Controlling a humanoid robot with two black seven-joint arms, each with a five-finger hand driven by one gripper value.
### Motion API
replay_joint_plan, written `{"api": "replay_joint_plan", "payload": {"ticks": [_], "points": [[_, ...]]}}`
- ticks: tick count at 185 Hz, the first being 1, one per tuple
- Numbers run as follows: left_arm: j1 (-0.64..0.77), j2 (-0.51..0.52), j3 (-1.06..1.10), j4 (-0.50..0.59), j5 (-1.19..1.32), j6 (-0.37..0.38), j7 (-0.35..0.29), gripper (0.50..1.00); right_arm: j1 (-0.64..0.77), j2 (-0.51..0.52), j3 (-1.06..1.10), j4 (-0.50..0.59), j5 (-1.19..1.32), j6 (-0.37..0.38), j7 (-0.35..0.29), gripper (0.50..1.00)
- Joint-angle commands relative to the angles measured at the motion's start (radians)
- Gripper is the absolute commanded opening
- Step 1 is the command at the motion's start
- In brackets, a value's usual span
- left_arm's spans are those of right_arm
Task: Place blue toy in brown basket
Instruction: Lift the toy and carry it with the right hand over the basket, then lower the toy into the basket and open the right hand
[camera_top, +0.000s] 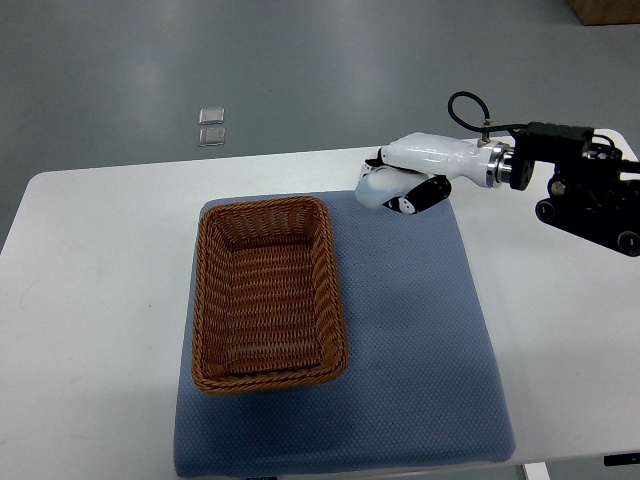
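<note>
Curling my right hand (400, 187) over the pale blue toy (375, 187) at the blue mat's (420, 340) far edge, right of the brown basket (267, 293), I judge it light, smooth, possibly slippery, so I wrap its whole body.

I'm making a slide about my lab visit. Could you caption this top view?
Robot's right hand closed on a pale blue toy at the mat's far edge, beside an empty basket.

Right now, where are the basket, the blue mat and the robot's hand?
brown basket (203, 300): top view, on its left woven wall.
blue mat (420, 340): top view, bare middle right of the basket.
right hand (405, 180): top view, middle of the white hand.
</note>
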Motion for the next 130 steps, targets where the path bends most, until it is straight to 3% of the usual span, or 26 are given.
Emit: {"api": "replay_joint_plan", "payload": {"ticks": [1,87,130], "points": [[0.000,0.000,-0.001,-0.001,0.000,0.000,0.000,1.000,0.047,0.060,-0.005,-0.003,0.027,0.030,0.002,0.523],[-0.004,0.000,-0.004,-0.001,0.000,-0.002,0.000,1.000,0.102,0.356,-0.116,-0.147,0.036,0.039,0.013,0.537],[-0.004,0.000,-0.002,-0.007,0.000,0.000,0.000,1.000,0.096,0.441,-0.132,-0.212,0.036,0.031,0.013,0.739]]}}
